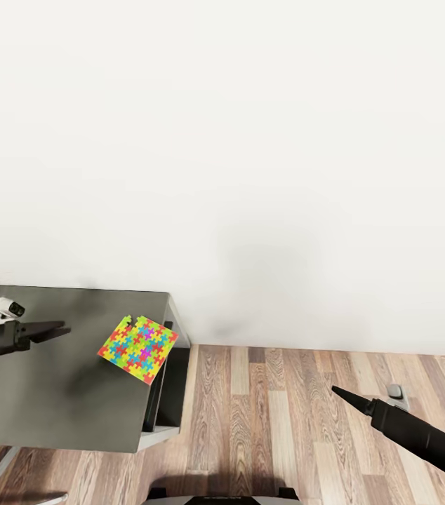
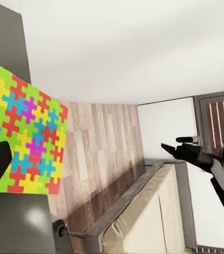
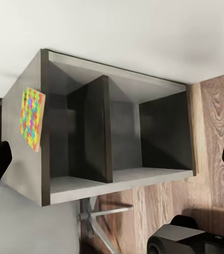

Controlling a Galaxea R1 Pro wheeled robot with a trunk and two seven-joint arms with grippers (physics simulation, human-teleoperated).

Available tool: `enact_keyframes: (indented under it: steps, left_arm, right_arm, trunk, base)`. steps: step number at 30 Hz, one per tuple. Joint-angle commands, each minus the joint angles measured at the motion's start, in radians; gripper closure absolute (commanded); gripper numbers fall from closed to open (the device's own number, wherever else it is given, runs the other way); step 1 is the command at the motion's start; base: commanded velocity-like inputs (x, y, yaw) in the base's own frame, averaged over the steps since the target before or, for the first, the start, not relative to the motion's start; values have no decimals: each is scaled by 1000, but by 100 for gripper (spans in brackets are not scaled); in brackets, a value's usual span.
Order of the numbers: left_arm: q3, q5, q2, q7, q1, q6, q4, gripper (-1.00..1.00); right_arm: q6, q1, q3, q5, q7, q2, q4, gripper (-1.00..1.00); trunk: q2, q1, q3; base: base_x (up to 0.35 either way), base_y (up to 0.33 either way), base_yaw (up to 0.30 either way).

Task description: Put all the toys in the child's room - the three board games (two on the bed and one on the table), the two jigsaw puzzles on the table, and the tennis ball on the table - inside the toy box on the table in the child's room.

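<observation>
Left claw (image 1: 60,330) hovers open, puzzle (image 1: 138,348) just ahead on the cabinet (image 1: 54,393); right claw (image 1: 337,391) (over floor) open too.

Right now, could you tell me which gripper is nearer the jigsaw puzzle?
Left. The left gripper hovers beside the jigsaw puzzle over the dark cabinet top; the right gripper is off over the floor.

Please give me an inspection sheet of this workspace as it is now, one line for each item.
Surface: dark grey cabinet top, two open compartments below.
Job's things: one jigsaw puzzle lies flat near the top's edge, a corner overhanging slightly.
Clutter: nothing seen.
Grippers: left gripper over the cabinet top, short of the puzzle, holding nothing; right gripper over the floor, holding nothing; the jaws of both are open.
Cables: nothing seen.
Surroundings: white wall, wood floor.
</observation>
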Motion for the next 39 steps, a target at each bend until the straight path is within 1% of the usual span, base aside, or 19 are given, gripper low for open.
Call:
enact_keyframes:
  steps: [1, 2, 3, 10, 11, 14, 15, 17, 18, 20, 23, 27, 37, 39]
  left_arm:
    - [0, 17, 1, -4, 17, 16, -15, -100]
    - [0, 32, 1, -4, 35, 20, -30, -100]
    - [0, 61, 2, -4, 77, 26, -62, -100]
    - [3, 147, 3, -4, 225, 37, -190, -100]
    - [15, 175, 5, -4, 255, 43, -229, -100]
    - [51, 214, 7, -4, 291, 60, -276, -100]
    - [77, 231, 8, -4, 314, 68, -299, -100]
    - [101, 242, 7, -4, 335, 74, -318, -100]
    - [101, 242, 7, -4, 335, 74, -318, -100]
    - [125, 253, 7, -4, 357, 78, -336, -100]
    - [138, 259, 7, -4, 369, 80, -347, -100]
    - [147, 262, 6, -4, 379, 81, -356, -100]
    - [151, 262, 2, -4, 384, 81, -360, -100]
    - [151, 262, 1, -4, 384, 80, -360, -100]
  right_arm:
    - [4, -1, 1, 0, 2, 0, 0, -100]
    - [4, -1, 4, 0, 1, 0, 0, -100]
    - [4, -1, 10, 0, -3, 0, 0, -100]
    - [4, -1, 28, 0, -19, 1, 0, -100]
    - [4, -1, 32, 0, -21, 2, 0, -100]
    - [4, -1, 34, 0, -22, 5, -1, -100]
    - [4, -1, 36, 0, -23, 9, -1, -100]
    - [4, -1, 36, 0, -24, 15, -3, -100]
    - [4, -1, 36, 0, -24, 17, -3, -100]
    - [4, -1, 37, 0, -24, 22, -4, -100]
    - [4, -1, 37, 0, -24, 25, -5, -100]
    - [4, -1, 37, 0, -24, 28, -6, -100]
    - [4, -1, 37, 0, -24, 29, -7, -100]
    - [4, -1, 37, 0, -24, 29, -7, -100]
  trunk:
    - [-9, 4, -4]
    - [-16, 8, -8]
    - [-23, 12, -11]
    - [-72, 39, -33]
    - [-72, 39, -33]
    - [-72, 39, -33]
    - [-72, 39, -33]
    - [-72, 39, -33]
    - [-72, 39, -33]
    - [-72, 39, -33]
    - [-72, 39, -33]
    - [-72, 39, -33]
    - [-72, 39, -33]
    - [-58, 31, -26]
  base:
    - [0, 0, 0]
    - [0, 0, 0]
    - [0, 0, 0]
    - [0, 0, 0]
    - [0, 0, 0]
    - [0, 0, 0]
    - [0, 0, 0]
    - [0, 0, 0]
    - [0, 0, 0]
    - [0, 0, 0]
    - [0, 0, 0]
    - [0, 0, 0]
    - [0, 0, 0]
    - [0, 0, 0]
